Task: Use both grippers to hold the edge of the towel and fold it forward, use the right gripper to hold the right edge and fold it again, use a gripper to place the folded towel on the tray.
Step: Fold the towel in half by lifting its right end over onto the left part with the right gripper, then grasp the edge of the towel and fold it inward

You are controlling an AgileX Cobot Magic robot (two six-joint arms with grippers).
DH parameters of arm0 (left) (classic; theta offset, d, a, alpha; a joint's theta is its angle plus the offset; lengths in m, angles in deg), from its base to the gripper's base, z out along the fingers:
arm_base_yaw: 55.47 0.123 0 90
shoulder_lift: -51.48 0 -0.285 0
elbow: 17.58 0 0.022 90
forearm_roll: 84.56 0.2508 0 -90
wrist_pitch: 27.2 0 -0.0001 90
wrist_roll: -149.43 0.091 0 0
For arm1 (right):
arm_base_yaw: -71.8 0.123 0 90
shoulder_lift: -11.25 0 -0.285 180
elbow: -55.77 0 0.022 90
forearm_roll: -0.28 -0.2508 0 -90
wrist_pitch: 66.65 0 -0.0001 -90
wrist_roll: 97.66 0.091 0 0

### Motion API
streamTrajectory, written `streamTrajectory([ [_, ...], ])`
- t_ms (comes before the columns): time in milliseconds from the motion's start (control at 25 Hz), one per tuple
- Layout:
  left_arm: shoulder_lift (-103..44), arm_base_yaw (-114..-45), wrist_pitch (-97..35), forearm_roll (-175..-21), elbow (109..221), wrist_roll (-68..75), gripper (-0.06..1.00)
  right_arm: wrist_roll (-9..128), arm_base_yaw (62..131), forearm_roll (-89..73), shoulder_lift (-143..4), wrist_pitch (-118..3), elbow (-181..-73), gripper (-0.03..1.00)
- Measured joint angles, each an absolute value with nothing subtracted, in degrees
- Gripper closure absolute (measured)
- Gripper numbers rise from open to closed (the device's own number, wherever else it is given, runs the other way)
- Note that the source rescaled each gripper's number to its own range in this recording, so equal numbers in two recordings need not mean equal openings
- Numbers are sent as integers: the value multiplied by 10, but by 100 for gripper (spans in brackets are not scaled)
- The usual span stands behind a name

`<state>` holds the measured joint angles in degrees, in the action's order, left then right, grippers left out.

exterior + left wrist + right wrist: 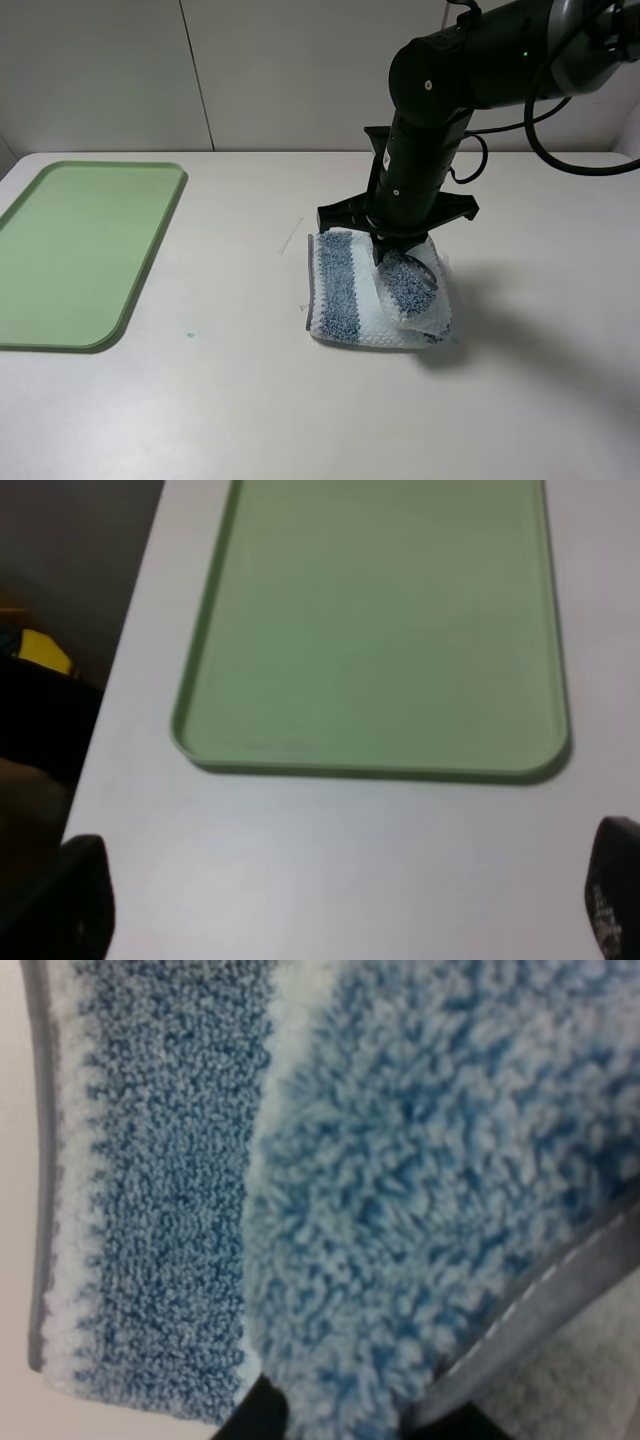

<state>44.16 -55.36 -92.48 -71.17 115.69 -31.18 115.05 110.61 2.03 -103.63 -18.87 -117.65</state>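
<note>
The striped blue and white towel [340,285] lies folded on the white table, right of centre. My right gripper [400,262] points down over it and is shut on the towel's right edge [408,285], which is raised and curled over the rest of the cloth. In the right wrist view the terry pile [400,1180] fills the frame, and the grey hem [540,1300] runs between the dark fingertips of the right gripper [350,1420]. The light-green tray [80,250] lies empty at the far left. My left gripper [345,910] hovers open just short of the tray [380,630], holding nothing. The left arm is out of the exterior view.
A pale wall stands behind the table. In the left wrist view the table's edge [120,680] runs beside the tray, with dark floor and a yellow object [40,650] beyond it. Bare tabletop [240,300] lies between tray and towel.
</note>
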Motion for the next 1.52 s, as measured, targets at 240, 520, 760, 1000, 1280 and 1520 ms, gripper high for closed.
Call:
streamTrajectory([
  [240,442,-554,-925,-702,1157,-312,1,1151,1106,-5,-1036,-214,-1176,17],
  [520,442,-554,-925,-702,1157,-312,1,1133,1106,-19,-1036,-219,-1176,-3],
  [760,442,-554,-925,-702,1157,-312,1,1128,1106,-20,-1033,-218,-1176,-3],
  [1000,442,-554,-925,-702,1157,-312,1,1100,1106,-7,-985,-186,-1176,-3],
  [1280,442,-554,-925,-702,1157,-312,1,1003,1106,-3,-920,-96,-1176,-3],
  [1520,442,-554,-925,-702,1157,-312,1,891,1106,-13,-861,8,-1176,-3],
])
